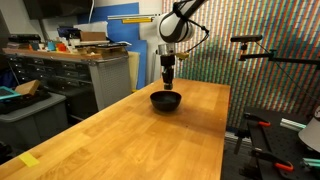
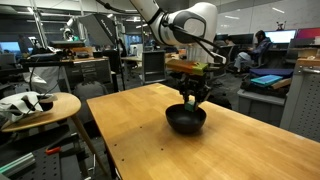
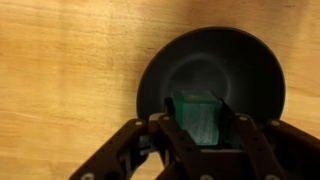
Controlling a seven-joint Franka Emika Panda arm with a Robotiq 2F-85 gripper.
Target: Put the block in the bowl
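The black bowl point(image 1: 166, 100) sits on the wooden table near its far end; it also shows in an exterior view point(image 2: 186, 119) and in the wrist view point(image 3: 212, 75). My gripper point(image 1: 168, 84) hangs straight over the bowl in both exterior views point(image 2: 191, 96). In the wrist view the gripper point(image 3: 200, 122) is shut on the green block point(image 3: 197, 115), which sits between the fingers, above the bowl's inside. The block can also be made out in one of the exterior views.
The wooden table point(image 1: 130, 140) stretches toward the camera. Workbenches with clutter point(image 1: 70, 50) stand beside it. A round side table point(image 2: 40, 105) with items stands off the table's edge. A black stand point(image 1: 255, 50) is beyond the far side.
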